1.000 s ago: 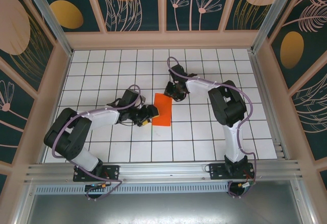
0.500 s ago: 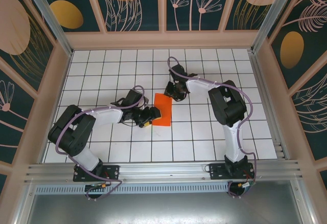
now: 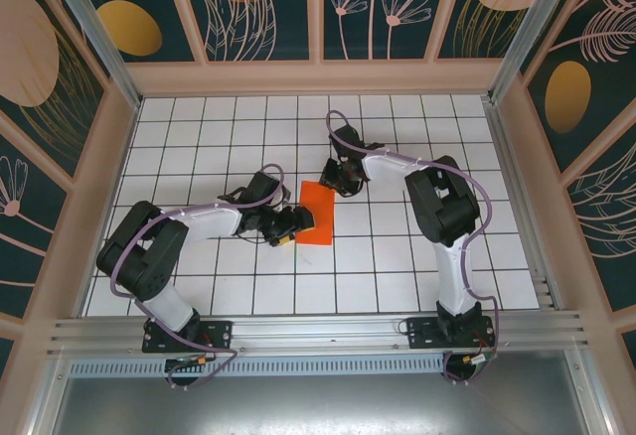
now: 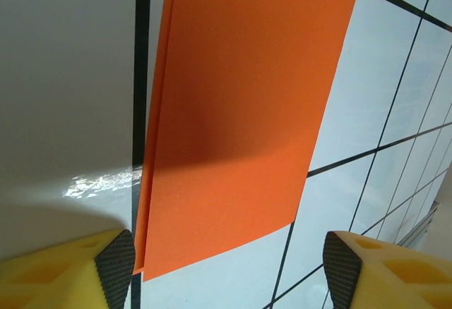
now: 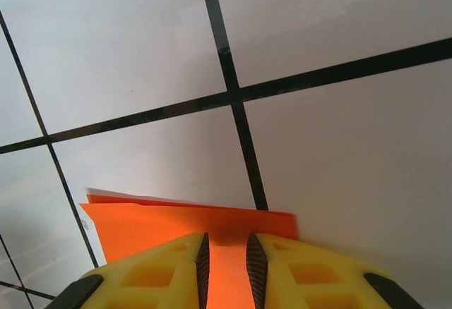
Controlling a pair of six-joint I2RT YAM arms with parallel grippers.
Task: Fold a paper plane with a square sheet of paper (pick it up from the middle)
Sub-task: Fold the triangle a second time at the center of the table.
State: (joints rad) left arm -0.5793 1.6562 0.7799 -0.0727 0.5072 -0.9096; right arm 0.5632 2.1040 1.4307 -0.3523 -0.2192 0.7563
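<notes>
The square sheet of paper lies flat on the tiled floor, folded in half into an orange-red rectangle; its two layers show along the left edge in the left wrist view. My left gripper sits low at the sheet's near left corner, open wide, with the corner between its fingertips and nothing pinched. My right gripper rests over the far edge of the paper. Its jaws stand a narrow gap apart, with flat paper showing through the gap.
White tiles with black grid lines surround the sheet. Beige walls ring the floor on three sides, and a metal rail runs along the near edge by the arm bases.
The left arm's elbow has swung in toward the right and its jaws have widened a little by the sheet's corner. The right arm and the paper have stayed put.
</notes>
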